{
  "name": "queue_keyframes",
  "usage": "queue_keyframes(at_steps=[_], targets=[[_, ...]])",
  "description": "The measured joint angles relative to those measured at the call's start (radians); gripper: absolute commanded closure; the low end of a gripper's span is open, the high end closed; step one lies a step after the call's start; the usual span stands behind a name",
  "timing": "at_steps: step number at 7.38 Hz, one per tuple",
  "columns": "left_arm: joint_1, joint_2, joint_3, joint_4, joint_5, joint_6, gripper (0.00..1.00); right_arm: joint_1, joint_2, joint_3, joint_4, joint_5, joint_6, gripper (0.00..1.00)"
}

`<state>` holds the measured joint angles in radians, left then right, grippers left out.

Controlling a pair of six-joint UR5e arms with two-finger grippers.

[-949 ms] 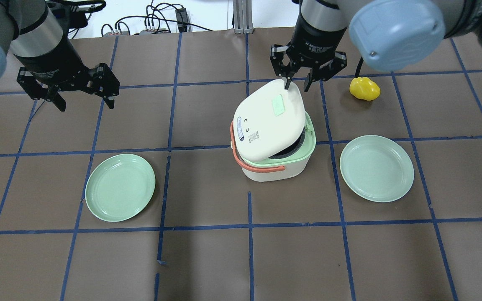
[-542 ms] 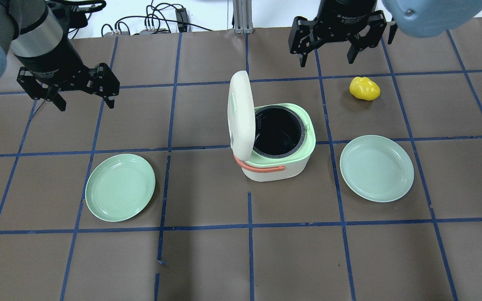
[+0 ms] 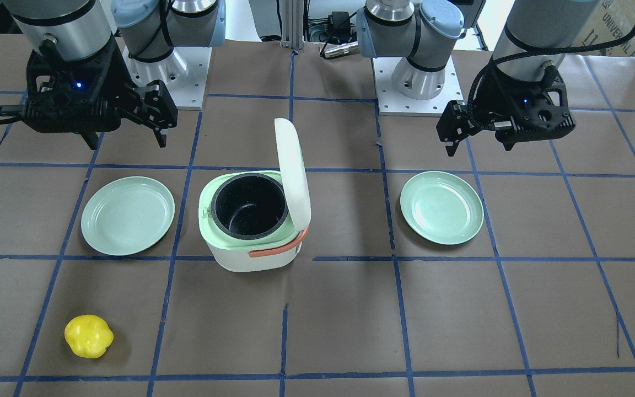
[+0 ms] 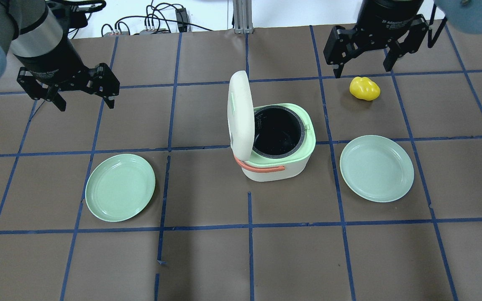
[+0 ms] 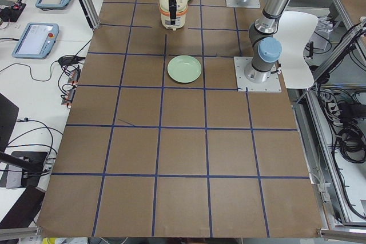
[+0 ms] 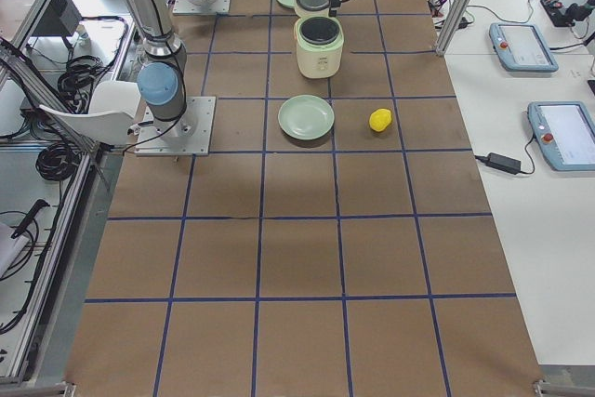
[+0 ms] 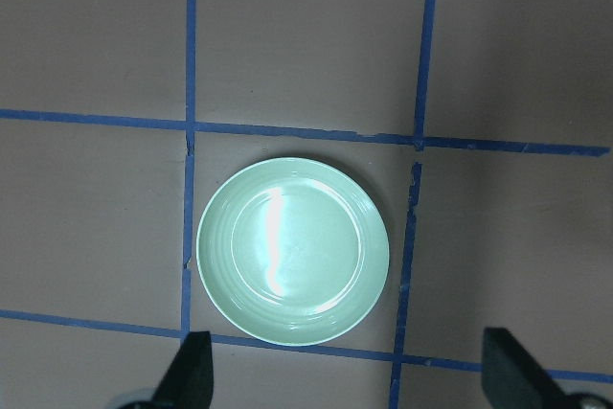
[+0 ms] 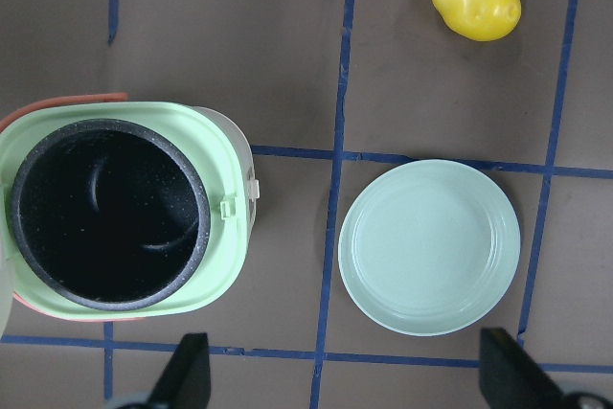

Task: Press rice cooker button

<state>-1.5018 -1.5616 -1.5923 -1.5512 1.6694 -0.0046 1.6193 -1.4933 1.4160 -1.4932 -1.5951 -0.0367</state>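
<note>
The white and green rice cooker [image 4: 283,167] stands mid-table with its lid [image 4: 240,113] swung upright and the empty black pot [image 4: 276,131] exposed. It also shows in the front view [image 3: 240,253] and the right wrist view [image 8: 225,265]. My right gripper [image 4: 362,69] is open and empty. It hovers behind and to the right of the cooker, near a yellow pepper [image 4: 364,88]. My left gripper [image 4: 86,104] is open and empty, far to the cooker's left. I cannot make out the button.
A green plate [image 4: 119,187] lies left of the cooker, below my left gripper, and sits mid-view in the left wrist view [image 7: 292,251]. A second green plate [image 4: 377,168] lies right of the cooker. Cables lie along the table's far edge.
The cooker lid swung from half open to fully upright. My right gripper left the lid's edge and moved back, up and to the right. The left arm has not moved.
</note>
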Motion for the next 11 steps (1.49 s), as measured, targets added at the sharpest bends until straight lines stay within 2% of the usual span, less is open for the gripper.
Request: queue_keyframes(at_steps=[4,11], targets=[[0.000,0.000,0.000,0.000,0.001,0.000,0.00,-0.023,-0.029,0.064,-0.008,0.001,-0.061,0.00],[0.000,0.000,0.000,0.000,0.000,0.000,0.00,-0.029,-0.028,0.070,-0.011,0.001,-0.062,0.00]])
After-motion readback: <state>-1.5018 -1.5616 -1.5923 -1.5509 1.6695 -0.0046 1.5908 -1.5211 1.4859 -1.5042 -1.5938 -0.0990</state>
